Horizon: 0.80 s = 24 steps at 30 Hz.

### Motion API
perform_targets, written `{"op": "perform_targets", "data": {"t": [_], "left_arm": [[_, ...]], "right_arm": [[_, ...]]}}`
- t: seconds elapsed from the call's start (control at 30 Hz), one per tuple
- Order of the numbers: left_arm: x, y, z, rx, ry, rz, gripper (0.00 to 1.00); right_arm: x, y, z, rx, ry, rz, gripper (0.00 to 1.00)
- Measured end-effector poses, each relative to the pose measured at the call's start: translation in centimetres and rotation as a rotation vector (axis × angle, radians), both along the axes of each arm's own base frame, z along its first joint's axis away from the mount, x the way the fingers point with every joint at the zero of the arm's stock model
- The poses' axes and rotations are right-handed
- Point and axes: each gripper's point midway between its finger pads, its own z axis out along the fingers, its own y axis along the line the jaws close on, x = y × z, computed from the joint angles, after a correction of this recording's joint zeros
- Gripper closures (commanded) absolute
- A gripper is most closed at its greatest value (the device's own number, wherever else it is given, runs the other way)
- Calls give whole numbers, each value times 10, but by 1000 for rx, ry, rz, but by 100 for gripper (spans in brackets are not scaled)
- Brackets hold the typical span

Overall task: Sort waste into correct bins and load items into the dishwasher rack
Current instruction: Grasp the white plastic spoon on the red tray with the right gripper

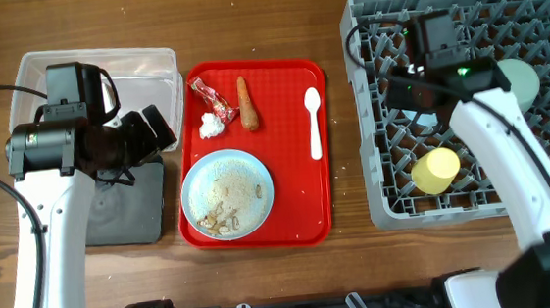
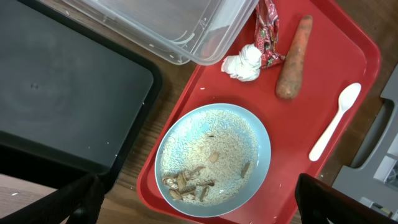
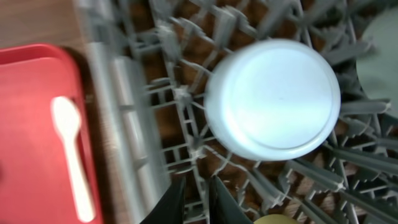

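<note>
- I see the big grey plastic rack (image 1: 372, 166) holding the white cup (image 3: 273, 99) upside down, so water runs off.
- My left gripper (image 2: 202, 202) hangs wide open near the round light blue plate (image 2: 214, 158), ready to grab.
- My right gripper (image 3: 198, 202) has its 2 fingers (image 3: 171, 205) nearly closed, empty.
</note>
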Motion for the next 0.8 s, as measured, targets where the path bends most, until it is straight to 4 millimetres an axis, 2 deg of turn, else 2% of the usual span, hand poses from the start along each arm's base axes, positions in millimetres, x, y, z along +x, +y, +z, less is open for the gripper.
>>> {"op": "perform_targets", "data": {"t": [0.03,0.07,0.13,0.27,0.33,0.43,0.53,0.6,0.63,0.67,0.73,0.77,0.8], "left_arm": [[0,0,0,0,1,0,0],[0,0,0,0,0,0,0],[0,0,0,0,1,0,0],[0,0,0,0,1,0,0],[0,0,0,0,1,0,0],[0,0,0,0,1,0,0],[0,0,0,0,1,0,0],[0,0,0,0,1,0,0],[0,0,0,0,0,0,0],[0,0,0,0,1,0,0],[0,0,0,0,0,0,0],[0,0,0,0,1,0,0],[0,0,0,0,0,0,0]], "right_arm": [[-1,-9,-14,24,47,-32,95],[-3,-20,-30,48,108,-69,96],[-4,-34,-48,68,161,-116,95],[6,-42,-52,83,136,-139,94],[9,-36,-51,111,125,-112,82],[9,6,-45,277,125,86,78],[-4,72,-10,349,53,368,72],[-23,121,4,328,36,507,61],[-32,140,3,305,48,538,60],[-35,149,-1,270,53,523,59],[-26,164,-19,209,49,476,53],[-18,170,-31,193,45,460,53],[-4,172,-60,157,62,428,53]]}}
